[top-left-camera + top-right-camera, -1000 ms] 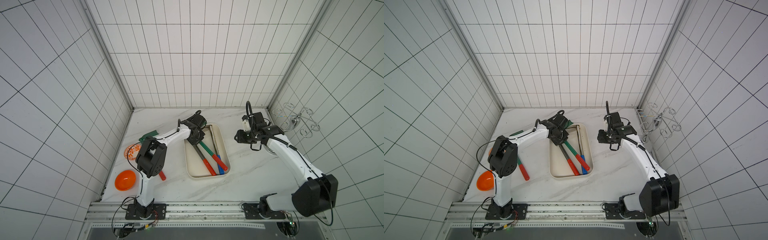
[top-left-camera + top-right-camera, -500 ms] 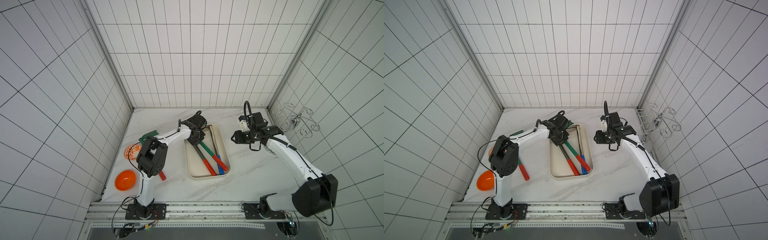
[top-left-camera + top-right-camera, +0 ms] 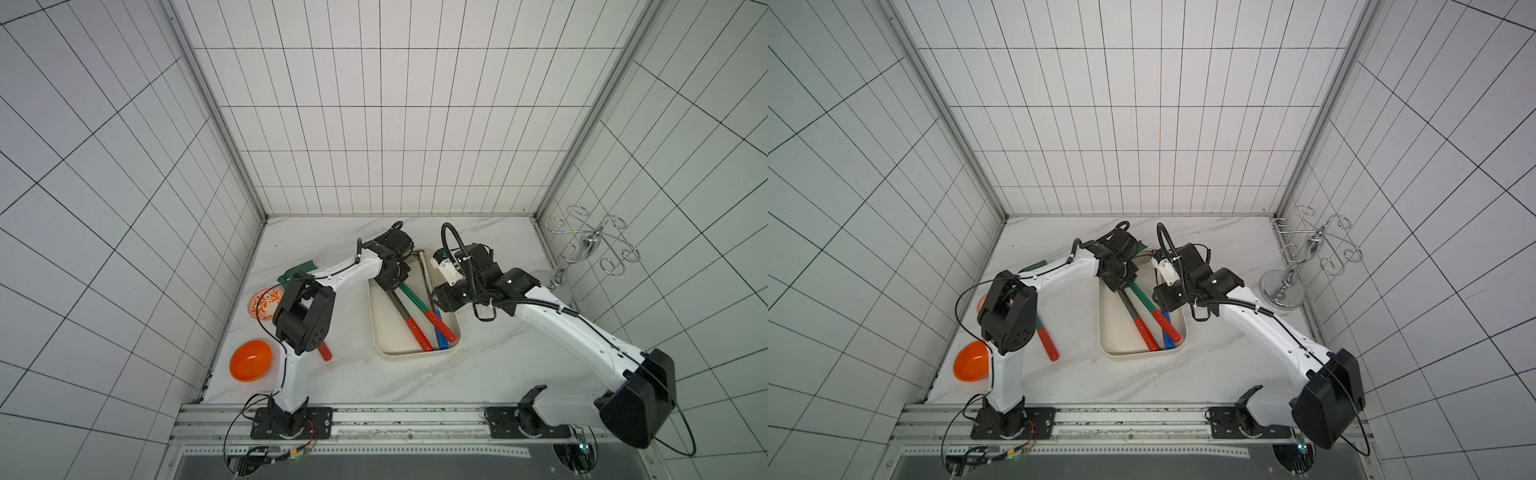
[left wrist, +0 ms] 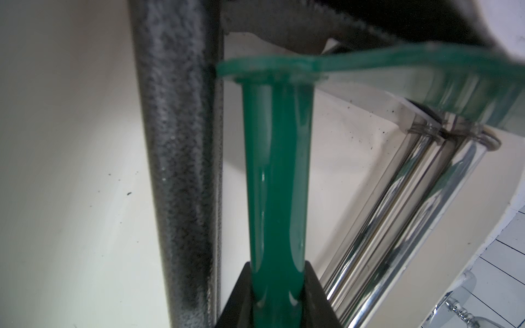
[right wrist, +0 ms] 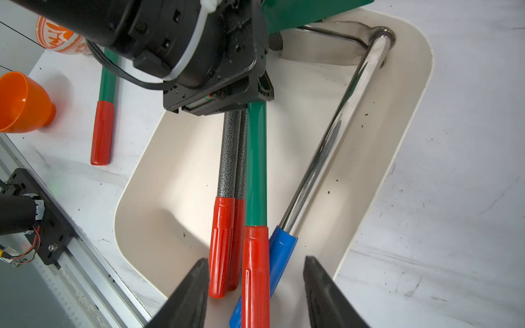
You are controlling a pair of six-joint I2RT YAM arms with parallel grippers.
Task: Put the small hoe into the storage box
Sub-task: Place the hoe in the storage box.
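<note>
— Any words, labels or numbers you can read here?
— None. The orange marks on the plate [image 3: 261, 302], far left on the tabletop, are just a pattern, not letters.

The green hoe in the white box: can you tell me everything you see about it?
The green hoe has a glossy green shaft, metal by its look, a flat green blade at one end and a grooved red grip at the other. It lies lengthwise in the storage box, beside a speckled grey handle, its red grip crossing over a blue grip. The left tool is shut on the shaft near the blade.
</note>
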